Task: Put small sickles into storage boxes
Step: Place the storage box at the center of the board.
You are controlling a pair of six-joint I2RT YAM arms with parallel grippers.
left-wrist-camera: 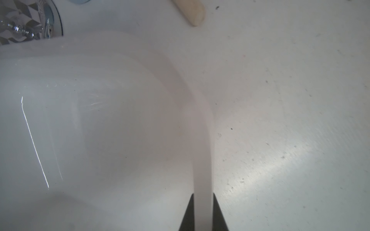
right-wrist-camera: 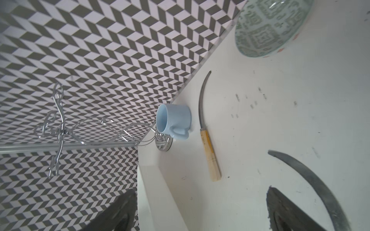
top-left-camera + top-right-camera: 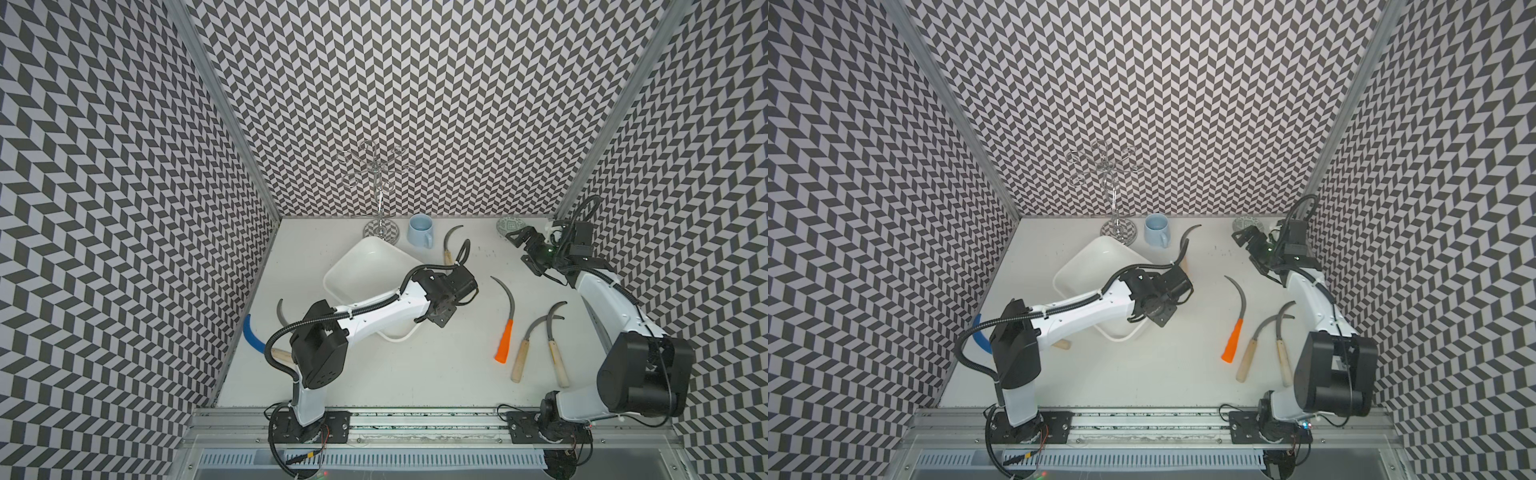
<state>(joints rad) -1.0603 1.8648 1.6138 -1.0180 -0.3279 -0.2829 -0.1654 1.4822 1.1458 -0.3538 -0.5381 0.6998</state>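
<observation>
Place: robot lab test cell
Walls: chevron-print panels (image 3: 415, 104) (three sides) round white counter (image 3: 415, 374)
Mounts: left arm (image 3: 386, 309), right arm (image 3: 602, 303) on aluminium rail (image 3: 424, 417)

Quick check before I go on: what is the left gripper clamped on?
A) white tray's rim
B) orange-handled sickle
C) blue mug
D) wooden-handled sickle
A: the left wrist view shows the left gripper shut on the rim of the white tray.
</observation>
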